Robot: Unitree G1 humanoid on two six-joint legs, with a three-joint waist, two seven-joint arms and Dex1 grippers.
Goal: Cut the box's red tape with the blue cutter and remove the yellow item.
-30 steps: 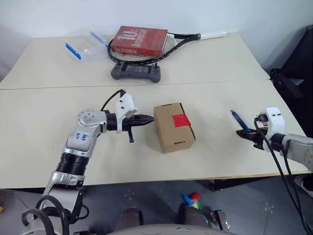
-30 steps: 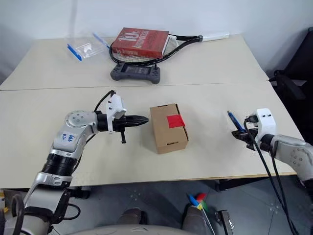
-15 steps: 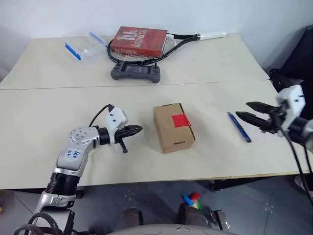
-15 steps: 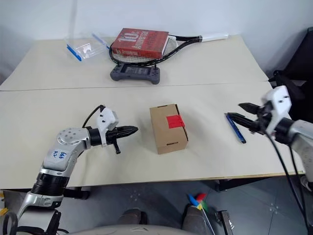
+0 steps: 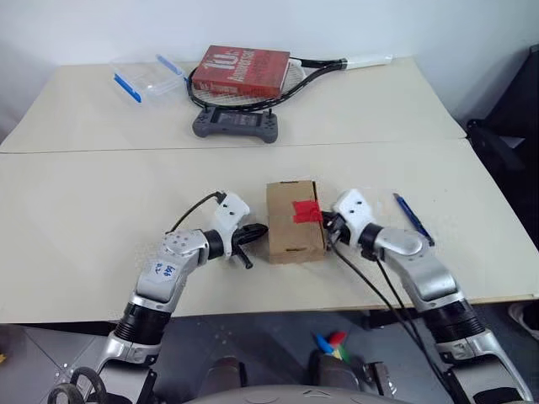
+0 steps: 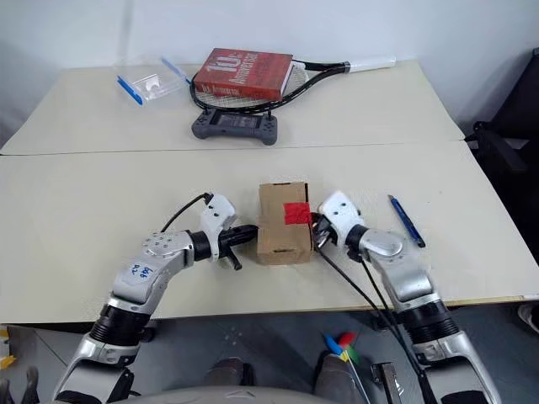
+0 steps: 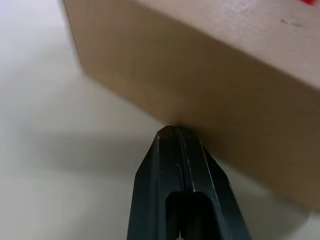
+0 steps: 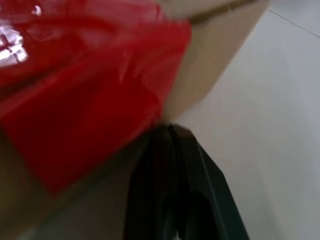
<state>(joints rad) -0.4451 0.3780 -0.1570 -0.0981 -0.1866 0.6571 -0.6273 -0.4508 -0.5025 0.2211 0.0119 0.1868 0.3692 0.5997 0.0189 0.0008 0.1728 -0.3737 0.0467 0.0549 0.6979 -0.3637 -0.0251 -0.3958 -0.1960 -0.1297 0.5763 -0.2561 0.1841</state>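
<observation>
The brown cardboard box (image 5: 290, 231) sits near the table's front edge, with the red tape (image 5: 306, 211) across its top seam and down its right side. My left gripper (image 5: 260, 230) is shut, its tips against the box's left wall (image 7: 210, 75). My right gripper (image 5: 327, 224) is shut too, its tips pressed to the box's right side just under the red tape (image 8: 85, 100). The blue cutter (image 5: 413, 219) lies loose on the table to the right of my right arm. The yellow item is on the floor at the left.
At the back stand a red book (image 5: 240, 70) on a racket (image 5: 341, 61), a grey handheld controller (image 5: 235, 124) and a clear container with blue clips (image 5: 145, 76). A seam (image 5: 101, 150) runs across the table. Its front edge (image 5: 278, 303) is close below the box.
My right gripper let go of the cutter, swung left to the box's right side and shut. My left gripper sank and shifted right against the box's left wall.
</observation>
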